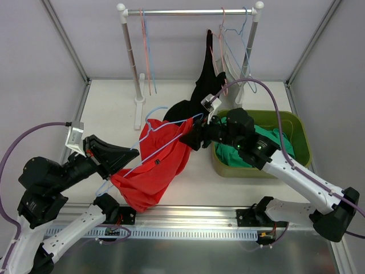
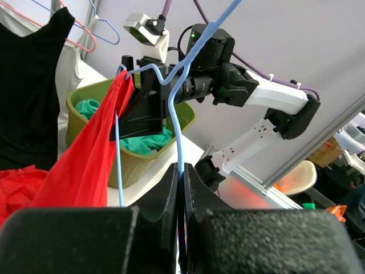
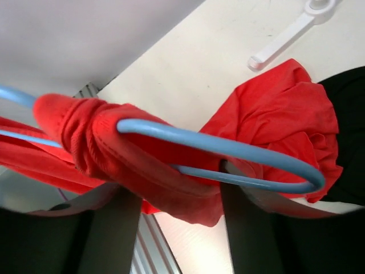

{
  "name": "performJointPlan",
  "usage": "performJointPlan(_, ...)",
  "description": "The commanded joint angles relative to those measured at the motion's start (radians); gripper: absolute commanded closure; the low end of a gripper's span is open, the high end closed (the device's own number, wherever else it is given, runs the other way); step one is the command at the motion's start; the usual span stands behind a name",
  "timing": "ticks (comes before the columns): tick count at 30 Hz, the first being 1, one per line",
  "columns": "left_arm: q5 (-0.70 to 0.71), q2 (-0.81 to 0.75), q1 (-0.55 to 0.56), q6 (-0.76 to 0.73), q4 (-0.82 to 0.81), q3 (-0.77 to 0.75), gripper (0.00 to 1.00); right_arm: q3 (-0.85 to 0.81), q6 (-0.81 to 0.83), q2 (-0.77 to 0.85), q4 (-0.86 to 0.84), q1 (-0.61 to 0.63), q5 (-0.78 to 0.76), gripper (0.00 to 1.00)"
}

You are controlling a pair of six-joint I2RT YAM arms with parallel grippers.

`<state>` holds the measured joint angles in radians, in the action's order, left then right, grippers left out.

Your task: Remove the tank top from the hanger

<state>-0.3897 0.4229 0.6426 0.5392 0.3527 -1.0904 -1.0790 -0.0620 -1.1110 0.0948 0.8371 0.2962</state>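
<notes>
A red tank top (image 1: pixel 154 174) hangs on a light-blue wire hanger (image 1: pixel 165 146) held in the air between my two grippers. My left gripper (image 1: pixel 134 155) is shut on the hanger's wire (image 2: pixel 179 131), which runs up from between the closed jaws (image 2: pixel 182 168). My right gripper (image 1: pixel 193 137) is at the hanger's far end. In the right wrist view its jaws (image 3: pixel 182 182) are still open, closing on a bunched red strap (image 3: pixel 114 148) wrapped around the hanger's rounded end (image 3: pixel 239 149). The rest of the top (image 3: pixel 274 114) sags to the table.
A green bin (image 1: pixel 299 128) with green cloth (image 1: pixel 268 137) sits right of the gripper. A white rack (image 1: pixel 188 11) at the back holds a black garment (image 1: pixel 202 85), a white one (image 1: pixel 234 63) and bare hangers (image 1: pixel 147 51). A metal rail (image 1: pixel 188 220) runs along the near edge.
</notes>
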Motion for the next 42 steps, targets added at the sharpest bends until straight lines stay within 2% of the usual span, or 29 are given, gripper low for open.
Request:
performJointPlan(1, -0.028, -0.003, 0.008, 0.045, -0.08, 0.029, 1.0, -0.052, 0.053, -0.003, -0.047, 0.014, -0.092, 0.46)
performJointPlan(4, -0.008, -0.013, 0.008, 0.039, -0.08, 0.041, 1.0, -0.044, 0.086, 0.01, -0.059, 0.014, -0.103, 0.69)
performJointPlan(5, -0.002, -0.016, 0.009, 0.038, -0.08, 0.044, 1.0, -0.042, 0.09, 0.014, -0.06, 0.014, -0.104, 0.83)
performJointPlan(8, 0.018, -0.021, 0.008, 0.019, -0.078, 0.052, 1.0, -0.019, 0.103, 0.056, -0.055, 0.013, -0.135, 0.95)
performJointPlan(10, 0.046, -0.027, 0.008, -0.001, -0.069, 0.061, 1.0, -0.003, 0.116, 0.083, -0.047, 0.013, -0.17, 0.91)
performJointPlan(11, 0.057, -0.032, 0.008, -0.005, -0.06, 0.066, 1.0, 0.004, 0.125, 0.106, -0.031, 0.011, -0.213, 0.81)
performJointPlan(12, 0.064, -0.032, 0.009, -0.008, -0.054, 0.069, 1.0, 0.013, 0.131, 0.114, -0.023, 0.007, -0.227, 0.81)
performJointPlan(13, 0.072, -0.032, 0.008, -0.015, -0.049, 0.076, 1.0, 0.016, 0.133, 0.12, -0.014, 0.002, -0.235, 0.82)
performJointPlan(14, 0.069, -0.029, 0.008, -0.016, -0.044, 0.078, 1.0, 0.017, 0.134, 0.123, 0.0, -0.016, -0.239, 0.97)
performJointPlan(15, 0.066, -0.027, 0.008, -0.016, -0.044, 0.08, 1.0, 0.013, 0.131, 0.122, 0.011, -0.027, -0.238, 1.0)
performJointPlan(27, 0.008, -0.022, 0.009, -0.025, -0.027, 0.069, 1.0, -0.042, 0.091, 0.051, 0.08, -0.22, -0.256, 1.0)
performJointPlan(31, -0.012, -0.003, 0.008, -0.021, -0.027, 0.035, 1.0, -0.047, 0.067, 0.019, 0.08, -0.262, -0.178, 1.0)
performJointPlan(35, -0.015, 0.08, 0.008, -0.035, -0.046, -0.043, 1.0, -0.015, 0.013, 0.032, 0.056, -0.254, 0.022, 1.0)
performJointPlan(37, -0.028, 0.108, 0.008, -0.044, -0.089, -0.078, 1.0, 0.062, -0.031, 0.068, 0.016, -0.248, 0.067, 1.0)
performJointPlan(38, -0.037, 0.131, 0.008, -0.045, -0.128, -0.078, 1.0, 0.1, -0.059, 0.089, -0.068, -0.234, 0.104, 1.0)
performJointPlan(41, -0.014, 0.172, 0.008, -0.041, -0.378, -0.033, 1.0, 0.22, -0.134, 0.171, -0.18, -0.163, 0.271, 1.0)
performJointPlan(42, -0.005, 0.181, 0.008, -0.041, -0.561, -0.008, 1.0, 0.243, -0.151, 0.204, -0.199, -0.135, 0.284, 1.0)
